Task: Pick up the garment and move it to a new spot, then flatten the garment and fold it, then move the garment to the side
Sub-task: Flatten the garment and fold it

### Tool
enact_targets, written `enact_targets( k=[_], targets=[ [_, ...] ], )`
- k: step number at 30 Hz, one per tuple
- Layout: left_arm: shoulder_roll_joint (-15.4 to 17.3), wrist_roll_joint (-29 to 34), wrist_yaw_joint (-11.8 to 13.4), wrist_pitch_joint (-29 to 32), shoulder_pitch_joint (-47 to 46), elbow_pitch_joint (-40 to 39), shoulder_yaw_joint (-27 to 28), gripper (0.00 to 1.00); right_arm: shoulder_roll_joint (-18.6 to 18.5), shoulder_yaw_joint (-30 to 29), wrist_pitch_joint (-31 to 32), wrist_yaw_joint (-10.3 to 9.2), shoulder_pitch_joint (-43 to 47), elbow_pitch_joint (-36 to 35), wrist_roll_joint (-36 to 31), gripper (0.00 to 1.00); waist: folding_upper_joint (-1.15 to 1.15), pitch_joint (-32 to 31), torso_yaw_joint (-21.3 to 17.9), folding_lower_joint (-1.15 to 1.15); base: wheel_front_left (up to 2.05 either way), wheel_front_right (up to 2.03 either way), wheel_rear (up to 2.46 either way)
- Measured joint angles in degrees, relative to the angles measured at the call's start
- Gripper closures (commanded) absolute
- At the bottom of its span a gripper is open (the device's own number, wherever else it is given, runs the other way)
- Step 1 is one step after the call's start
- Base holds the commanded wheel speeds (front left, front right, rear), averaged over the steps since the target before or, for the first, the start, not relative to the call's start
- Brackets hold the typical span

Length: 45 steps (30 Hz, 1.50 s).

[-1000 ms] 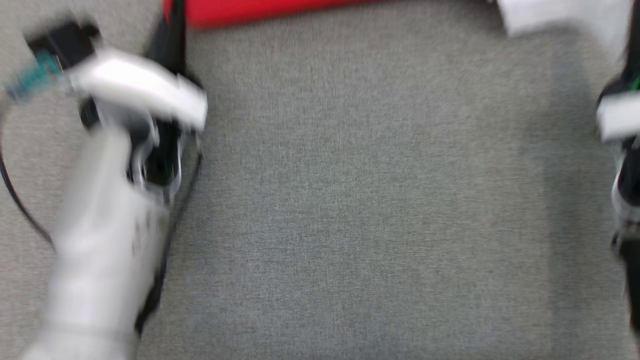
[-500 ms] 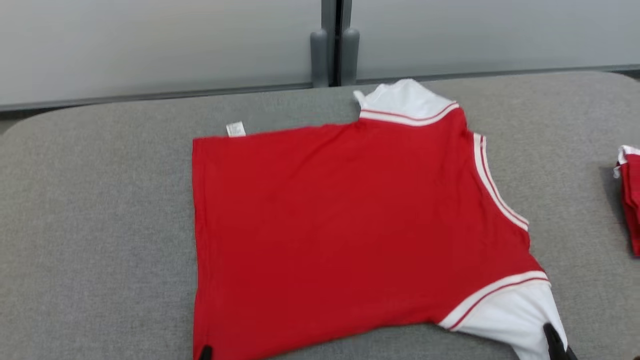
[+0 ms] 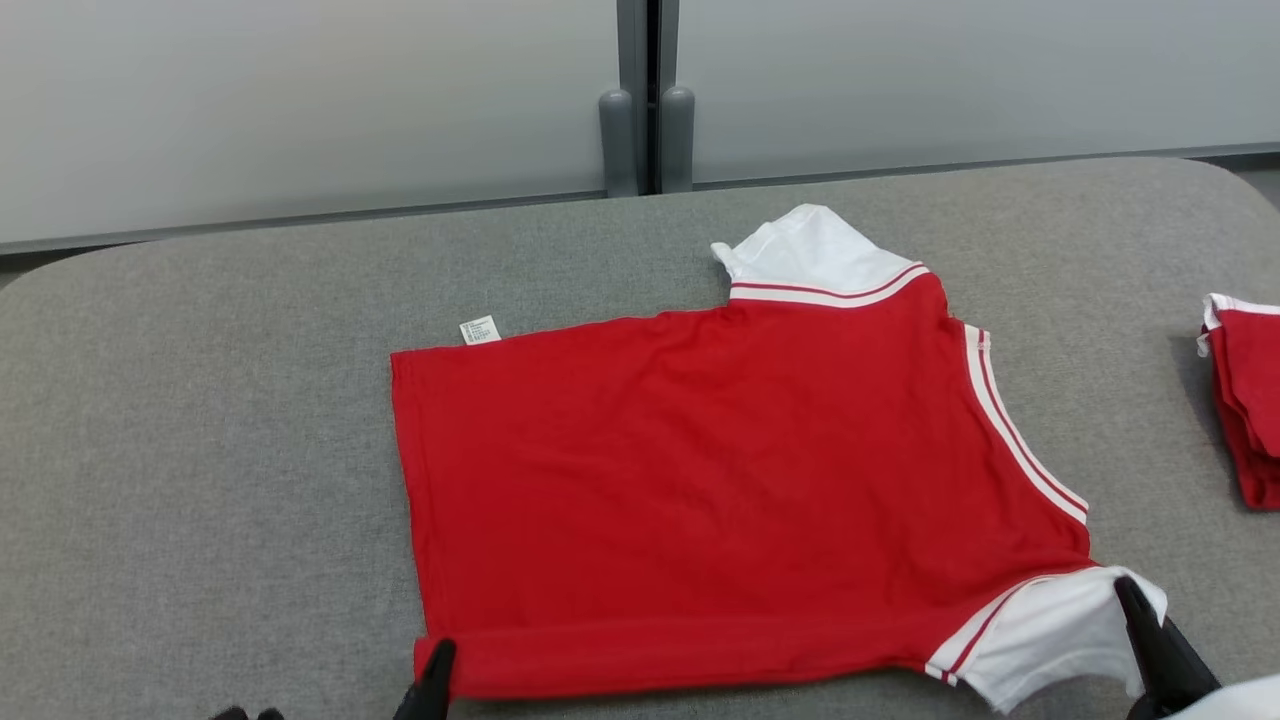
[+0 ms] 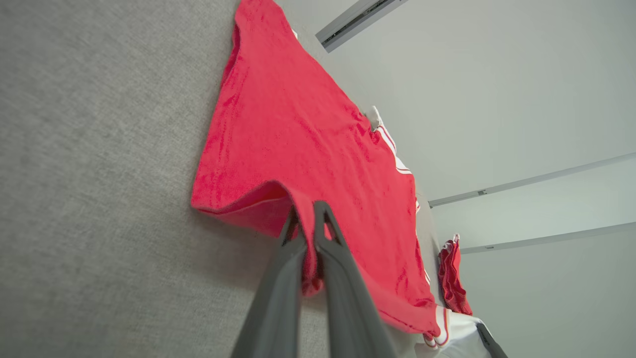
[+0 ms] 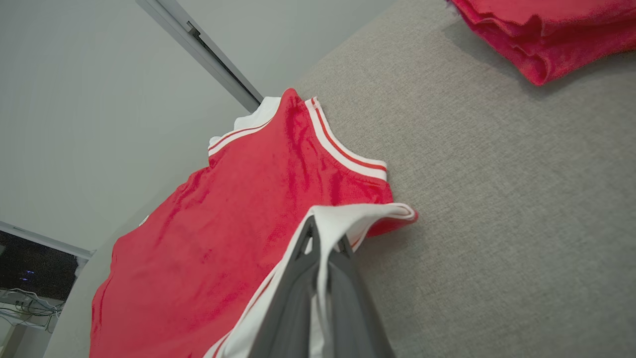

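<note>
So the red garment (image 3: 720, 480) is lying pretty much flat in the middle of the grey fabric worktop (image 3: 200, 450), spread sideways: hem edge toward the left, neck end toward the right. It's got white sleeves with red-and-white striped trim. The far sleeve (image 3: 815, 250) pokes out toward the wall, and the near sleeve (image 3: 1050, 630) sits at the near right corner. A little white label (image 3: 479, 330) sticks out at the far left corner of the hem. The left hand (image 3: 437, 670) is down at the near left corner, and in the left wrist view it's (image 4: 305, 211) clenched on the red hem, with the cloth pinched between the two dark fingers and lifted into a small ridge off the worktop. The right hand (image 3: 1140, 620) is at the near right, and the right wrist view shows it (image 5: 323, 233) clamped on the white near sleeve, the fabric draped over the fingertips. The near edge of the garment looks rolled into a low fold between the two hands. Off at the right edge of the worktop, well apart from all this, there's a folded red pile (image 3: 1245, 400) with a bit of white showing. Behind the worktop are pale wall panels (image 3: 300, 100) with a grey post (image 3: 640, 110) between them.
</note>
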Motion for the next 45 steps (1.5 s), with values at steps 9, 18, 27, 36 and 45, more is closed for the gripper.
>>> enact_targets(
  k=[9, 18, 27, 36, 45],
  targets=[
    [1.49, 1.35, 3.44, 6.79, -14.74, 0.08, -1.10, 1.00, -2.59, 0.80, 10.87, 0.00, -13.93, 1.81, -5.13, 1.00, 0.00, 6.09, 2.40, 0.00, 0.00, 0.00, 0.00],
    [2.64, 4.69, 5.83, 11.16, -25.19, 7.77, -3.83, 1.00, -6.47, 4.79, 17.49, 0.00, -26.03, 5.82, -9.21, 1.00, 0.00, 10.96, 5.02, 0.00, 0.00, 0.00, 0.00],
    [2.70, 4.65, 5.33, 12.87, -29.95, 12.11, -4.32, 1.00, -9.32, 6.17, 18.13, 0.00, -34.95, 11.67, -11.34, 1.00, 0.00, 12.99, 6.79, 0.00, 0.00, 0.00, 0.00],
    [3.78, 5.34, 4.80, 12.23, -28.53, 13.89, -4.92, 0.00, -13.17, 9.60, 17.08, 0.00, -32.49, 10.95, -9.79, 0.00, 0.00, 12.05, 6.57, 0.00, 0.00, 0.00, 0.00],
    [6.66, 6.79, 5.21, 11.55, -20.87, 8.25, -5.70, 0.00, -22.92, 9.22, 20.01, 0.00, -23.60, 4.95, -13.79, 0.00, 0.00, 13.64, 4.93, 0.00, 0.00, 0.00, 0.00]
  ],
)
